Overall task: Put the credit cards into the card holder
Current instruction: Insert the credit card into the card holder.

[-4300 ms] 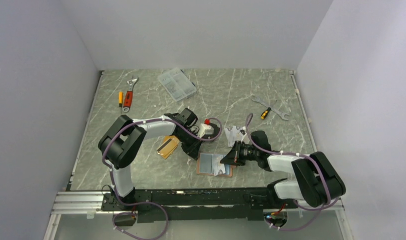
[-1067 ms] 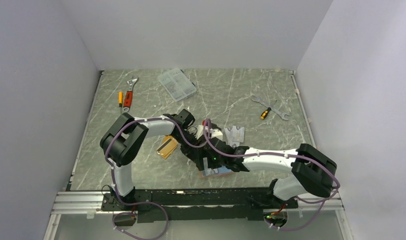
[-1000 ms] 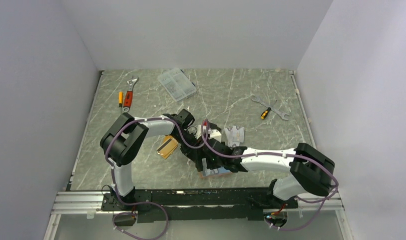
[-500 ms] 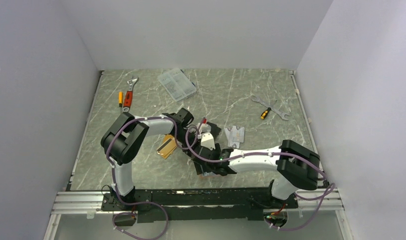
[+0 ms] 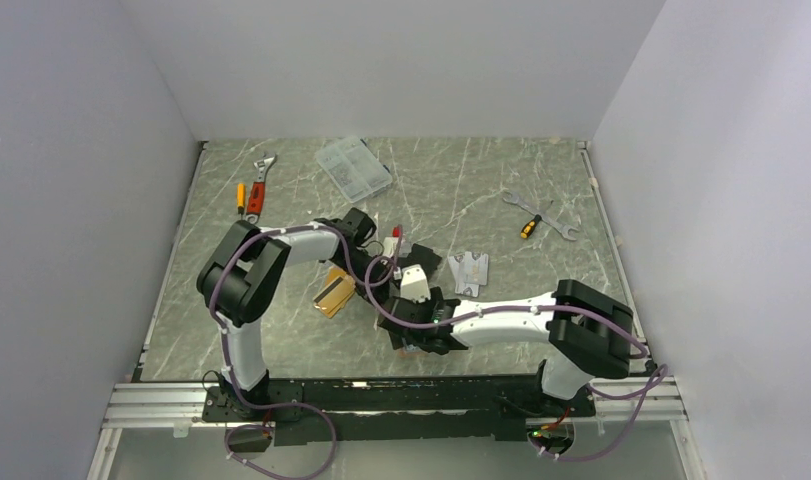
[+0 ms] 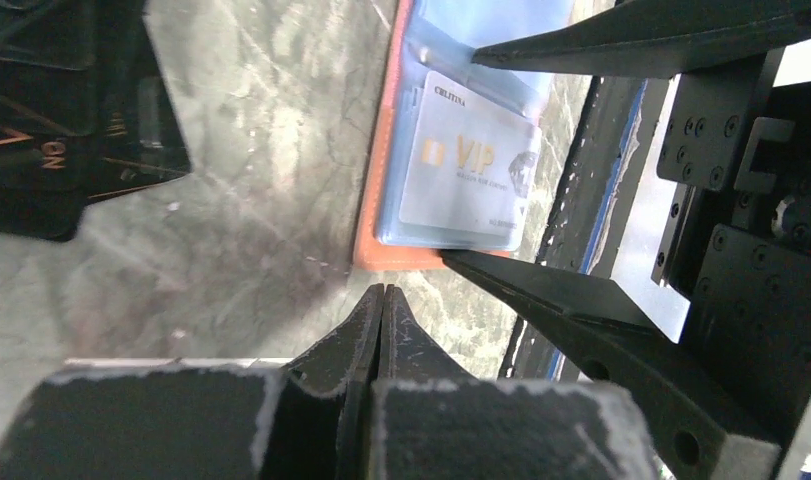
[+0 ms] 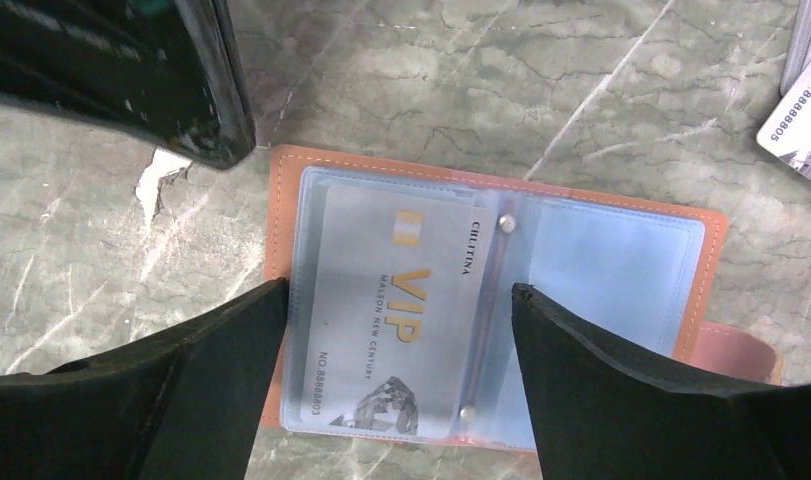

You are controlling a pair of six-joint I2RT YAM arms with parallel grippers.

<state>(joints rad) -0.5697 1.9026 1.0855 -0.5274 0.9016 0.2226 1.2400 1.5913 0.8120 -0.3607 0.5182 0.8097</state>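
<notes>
The salmon-pink card holder (image 7: 611, 270) lies open on the marble table, pale-blue side up. A silver-grey VIP credit card (image 7: 371, 340) sits in its left pocket. My right gripper (image 7: 399, 290) hangs just above it, open, one finger on each side of that card and nothing held. My left gripper (image 6: 381, 290) is shut and empty, its tip (image 7: 229, 145) just off the holder's edge (image 6: 381, 180). More silver credit cards (image 5: 469, 268) lie to the right, and an orange-gold one (image 5: 333, 292) to the left. From above, the right gripper (image 5: 421, 328) covers most of the holder.
A black irregular flat piece (image 5: 423, 258) lies behind the holder. A clear compartment box (image 5: 353, 168) and an orange-handled wrench with a screwdriver (image 5: 253, 195) sit at the back left. A spanner and a screwdriver (image 5: 539, 218) sit at the back right. Grey walls close in three sides.
My right gripper has slid left across the card holder, its elbow swinging in. The left arm has barely moved. The left gripper stayed shut.
</notes>
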